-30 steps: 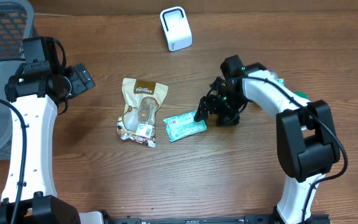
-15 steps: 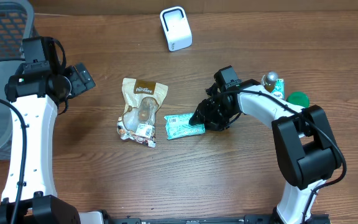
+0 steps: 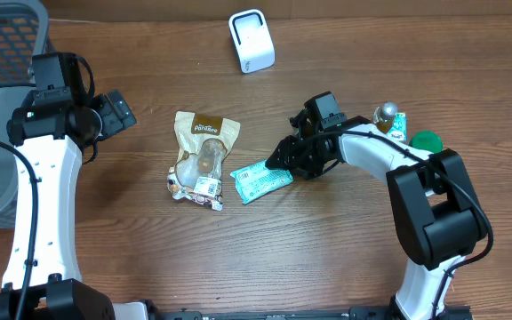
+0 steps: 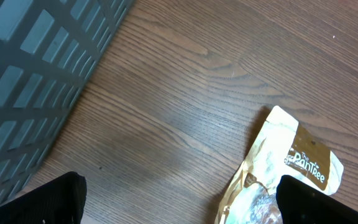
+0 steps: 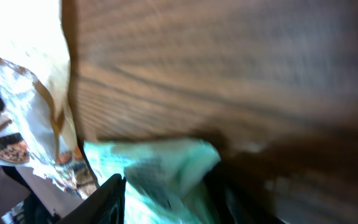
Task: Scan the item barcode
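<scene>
Right gripper [image 3: 282,164] is partly open at the packet's edge, left gripper [image 4: 182,186] hangs wide open; next, barcode likely must face scanner [image 3: 252,41].

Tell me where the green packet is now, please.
In the overhead view, the green packet lies near the middle, just right of the tan pouch, with its right end at the right claw.
</scene>
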Robot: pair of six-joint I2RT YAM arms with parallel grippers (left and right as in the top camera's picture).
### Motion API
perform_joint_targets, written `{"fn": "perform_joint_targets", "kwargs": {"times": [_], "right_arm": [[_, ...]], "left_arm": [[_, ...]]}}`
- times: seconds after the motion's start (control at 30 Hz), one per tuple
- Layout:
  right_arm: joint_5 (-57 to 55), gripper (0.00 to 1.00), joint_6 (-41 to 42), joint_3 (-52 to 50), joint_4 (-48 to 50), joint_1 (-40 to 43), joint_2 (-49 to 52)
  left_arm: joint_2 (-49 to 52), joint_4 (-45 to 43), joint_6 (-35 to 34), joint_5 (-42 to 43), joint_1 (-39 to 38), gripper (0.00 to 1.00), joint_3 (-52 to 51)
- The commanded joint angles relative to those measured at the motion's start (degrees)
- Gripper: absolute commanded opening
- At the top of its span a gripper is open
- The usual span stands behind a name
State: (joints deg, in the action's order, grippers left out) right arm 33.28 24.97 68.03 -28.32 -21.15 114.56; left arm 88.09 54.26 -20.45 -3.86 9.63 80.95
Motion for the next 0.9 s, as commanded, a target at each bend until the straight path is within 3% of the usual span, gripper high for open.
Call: {"fn": "perform_joint_targets", "kwargs": {"times": [0.0, 0.07, 0.23, 0.33, 0.37, 0.5, 0.53, 0.57, 0.67, 0.87], "right_arm": [[-0.76, 0.50, -1.44, -0.35, 3.58, -0.42, 0.96], [-0.74, 0.65, -1.44, 1.09, 4.09, -0.20, 0.94], [-1.68, 0.75, -1.40, 8.07, -4.57, -0.07, 0.20], [-9.11, 0.97, -1.38, 13.03, -13.35, -0.07, -2.05], [-9.68, 1.00, -1.36, 13.46, -15.10, -0.04, -2.75], [-9.64, 1.00, 3.78, 13.31, -22.97, -0.07, -2.99], [-9.66, 0.98, 3.78, 13.31, -25.51, -0.09, -2.99], [-9.68, 0.89, 3.80, 13.29, -27.17, -0.26, -2.99], [-9.73, 0.76, 3.82, 12.83, -28.52, -0.66, -2.99], [-11.58, 0.71, 8.11, 8.39, -25.11, -0.66, -2.99]], "left_arm": [[-0.35, -0.13, 0.74, -0.13, 0.09, 1.00, 0.44], [-0.35, -0.13, 0.74, -0.13, 0.11, 1.00, 0.44], [-0.35, -0.13, 0.74, -0.13, 0.11, 1.00, 0.44], [-0.35, -0.13, 0.74, -0.13, 0.11, 1.00, 0.44], [-0.35, -0.13, 0.74, -0.13, 0.11, 1.00, 0.44], [-0.35, -0.13, 0.74, -0.15, 0.11, 1.00, 0.44], [-0.35, -0.13, 0.74, -0.13, 0.11, 1.00, 0.44], [-0.35, -0.13, 0.74, -0.13, 0.11, 1.00, 0.44], [-0.35, -0.13, 0.74, -0.13, 0.11, 1.00, 0.44], [-0.35, -0.13, 0.74, -0.13, 0.11, 1.00, 0.44]]}}
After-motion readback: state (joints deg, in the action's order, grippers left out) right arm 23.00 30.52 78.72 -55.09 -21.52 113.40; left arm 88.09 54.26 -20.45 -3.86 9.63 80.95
